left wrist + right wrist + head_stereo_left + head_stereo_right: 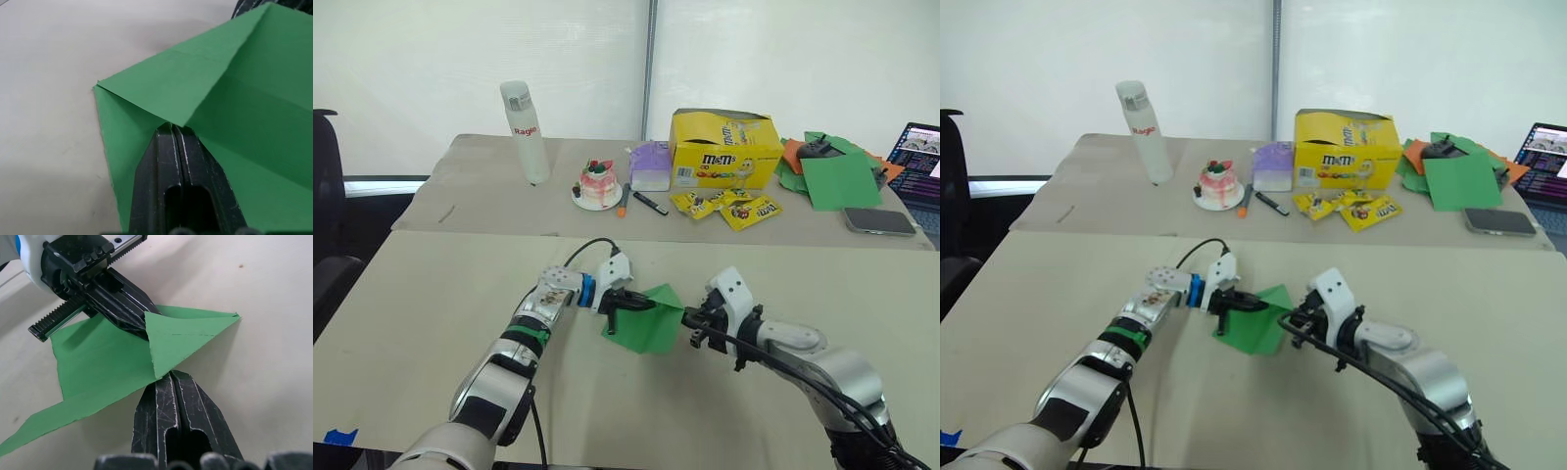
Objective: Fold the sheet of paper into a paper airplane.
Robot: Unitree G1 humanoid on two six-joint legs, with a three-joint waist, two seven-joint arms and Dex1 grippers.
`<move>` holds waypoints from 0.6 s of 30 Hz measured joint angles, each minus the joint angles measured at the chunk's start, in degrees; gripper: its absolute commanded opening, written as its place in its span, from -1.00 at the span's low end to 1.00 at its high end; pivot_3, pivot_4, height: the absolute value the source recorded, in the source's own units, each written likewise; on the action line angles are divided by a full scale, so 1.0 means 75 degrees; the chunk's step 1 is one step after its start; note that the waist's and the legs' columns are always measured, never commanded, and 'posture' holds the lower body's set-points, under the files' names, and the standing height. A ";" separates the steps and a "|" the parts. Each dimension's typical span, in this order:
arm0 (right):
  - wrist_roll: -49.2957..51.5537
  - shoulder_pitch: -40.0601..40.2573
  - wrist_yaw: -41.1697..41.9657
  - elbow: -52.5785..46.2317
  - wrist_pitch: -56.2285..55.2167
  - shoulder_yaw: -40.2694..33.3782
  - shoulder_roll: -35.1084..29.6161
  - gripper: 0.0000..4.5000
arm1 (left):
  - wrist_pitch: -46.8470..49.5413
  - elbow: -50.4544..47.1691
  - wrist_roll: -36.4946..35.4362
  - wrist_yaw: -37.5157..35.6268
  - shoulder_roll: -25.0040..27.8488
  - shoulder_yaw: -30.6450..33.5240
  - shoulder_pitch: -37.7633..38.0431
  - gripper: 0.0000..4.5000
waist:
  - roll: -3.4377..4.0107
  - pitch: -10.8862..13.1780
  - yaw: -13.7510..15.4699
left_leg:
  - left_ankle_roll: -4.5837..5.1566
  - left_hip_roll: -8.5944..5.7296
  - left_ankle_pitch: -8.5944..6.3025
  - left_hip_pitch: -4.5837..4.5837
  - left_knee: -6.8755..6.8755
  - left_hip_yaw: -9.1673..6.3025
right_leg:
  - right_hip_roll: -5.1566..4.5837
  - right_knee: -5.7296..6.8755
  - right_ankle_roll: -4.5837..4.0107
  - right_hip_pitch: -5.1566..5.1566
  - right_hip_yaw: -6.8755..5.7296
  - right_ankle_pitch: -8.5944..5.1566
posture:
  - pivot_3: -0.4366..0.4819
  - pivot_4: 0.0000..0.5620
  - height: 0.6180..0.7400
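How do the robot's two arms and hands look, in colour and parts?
Both arms are silver-grey with black joints and loose black cables. The left hand has a blue ring and white housing behind it. The right hand has a white housing too. Each has two black fingers.

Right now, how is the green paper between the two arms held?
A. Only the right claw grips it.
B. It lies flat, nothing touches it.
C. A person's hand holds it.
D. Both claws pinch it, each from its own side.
A: only the right claw grips the sheet of paper; the left claw is shut with its tips under the folded flap.
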 measured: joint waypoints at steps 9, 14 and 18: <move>-0.0051 0.0013 0.0023 0.0026 0.0000 0.0090 -0.0041 -1.00 | 0.1249 -0.0033 -0.0295 0.0552 -0.0042 0.0730 -0.0041 -0.98 | 0.0000 0.0000 -0.0007 | 0.0000 0.0001 0.0000 0.0001 0.0000 -0.0002 | 0.0000 0.0003 0.0000 -0.0001 -0.0001 0.0000 | -0.05 -0.47 0.97; -0.0050 0.0041 0.0069 0.0025 0.0000 0.0089 -0.0095 -1.00 | 0.2235 -0.0292 -0.0758 0.0869 -0.0366 0.1254 -0.0141 -0.98 | 0.0000 0.0000 0.0025 | 0.0000 -0.0006 0.0000 -0.0005 0.0005 -0.0007 | -0.0005 0.0003 0.0001 -0.0001 -0.0001 0.0000 | -0.05 -0.47 0.97; -0.0050 0.0040 0.0077 0.0026 0.0000 0.0090 -0.0114 -1.00 | 0.2518 -0.0680 -0.0853 0.0861 -0.0602 0.1181 -0.0124 -0.98 | 0.0000 0.0000 0.0012 | 0.0000 -0.0007 0.0000 -0.0001 0.0006 -0.0008 | -0.0003 0.0007 0.0000 -0.0001 0.0001 0.0000 | -0.05 -0.47 0.97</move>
